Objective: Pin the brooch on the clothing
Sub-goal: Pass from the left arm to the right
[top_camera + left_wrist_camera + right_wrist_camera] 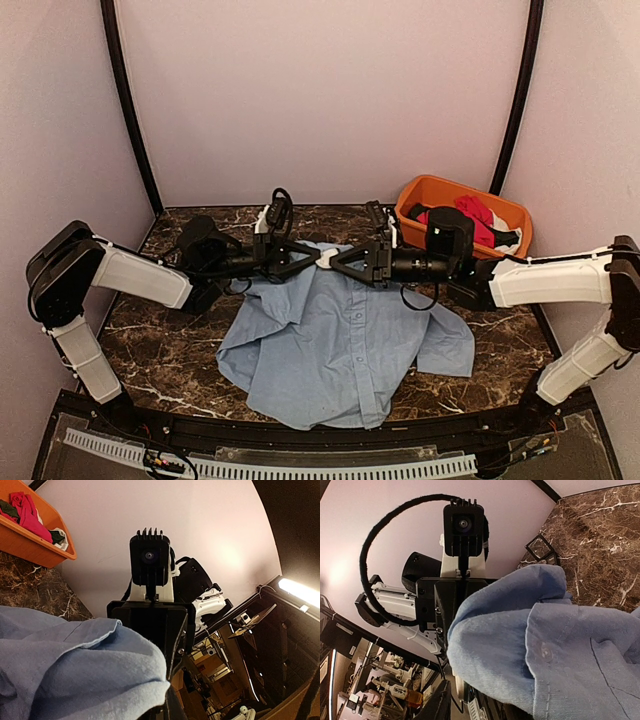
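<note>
Reaching in from both sides of the overhead frame, my two arms meet tip to tip just above the centre of the picture. My left claw (312, 259) comes from the left and my right claw (340, 262) from the right. The two sit just beside each other over the collar end of the shirt (340, 350).

The shirt is front-up over the marble table (150, 340), its collar end raised to my claws, filling the middle of the frame. Its button placket runs down toward the bottom edge and a sleeve reaches out to the right.

From my left wrist, blue cloth is bunched up close across the lower left of the view, with the other arm's camera block (150, 560) facing me at centre. From my right wrist, the same cloth heaps across the right half of the frame, a pale button (546, 652) showing on it.

In both wrist views the fabric covers my fingers, and from overhead the tips meet at a small white thing. My left claw is nearly shut, but I cannot tell whether it is pinched on anything, or whether my right claw is pinched on the cloth or standing apart.

I cannot pick out the brooch in any view.

An orange bin (425, 190) sits at the upper right of the table, with a red garment (480, 225) inside.
</note>
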